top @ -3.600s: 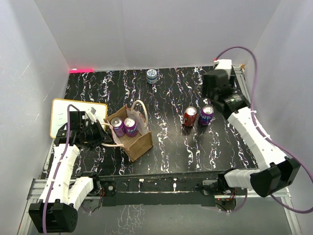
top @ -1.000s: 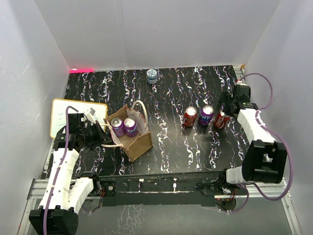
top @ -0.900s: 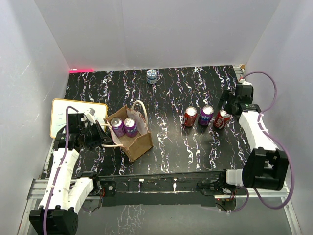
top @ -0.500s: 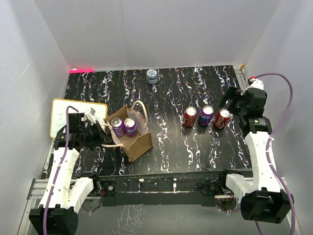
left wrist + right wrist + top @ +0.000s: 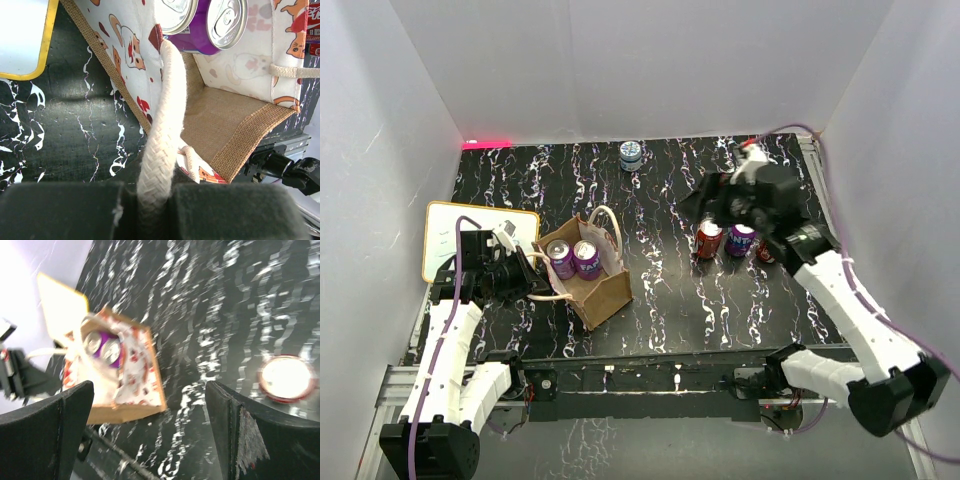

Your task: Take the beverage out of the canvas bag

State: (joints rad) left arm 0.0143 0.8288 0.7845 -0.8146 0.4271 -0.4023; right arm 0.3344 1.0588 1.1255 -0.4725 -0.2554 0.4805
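Observation:
The canvas bag (image 5: pixel 601 291) stands at the table's left with two purple beverage cans (image 5: pixel 574 258) upright inside. My left gripper (image 5: pixel 527 276) is shut on its cream rope handle (image 5: pixel 165 125), which runs out between the pads toward the bag (image 5: pixel 227 112) and its cans (image 5: pixel 227 20). My right gripper (image 5: pixel 706 203) hangs open and empty above the table, right of the bag. Its view is blurred and looks down on the bag (image 5: pixel 127 390), the purple cans (image 5: pixel 102 347) and a red can's top (image 5: pixel 286 377).
A red can (image 5: pixel 708 239), a purple can (image 5: pixel 739 240) and a second red can (image 5: pixel 764 252), partly hidden by the right arm, stand in a row right of centre. A blue-white can (image 5: pixel 631 155) is at the back. The white board (image 5: pixel 445 235) lies left of the bag.
My right gripper opened and let go of the red can beside the purple one, then swung up and left over the cans toward the bag. The left arm stayed still.

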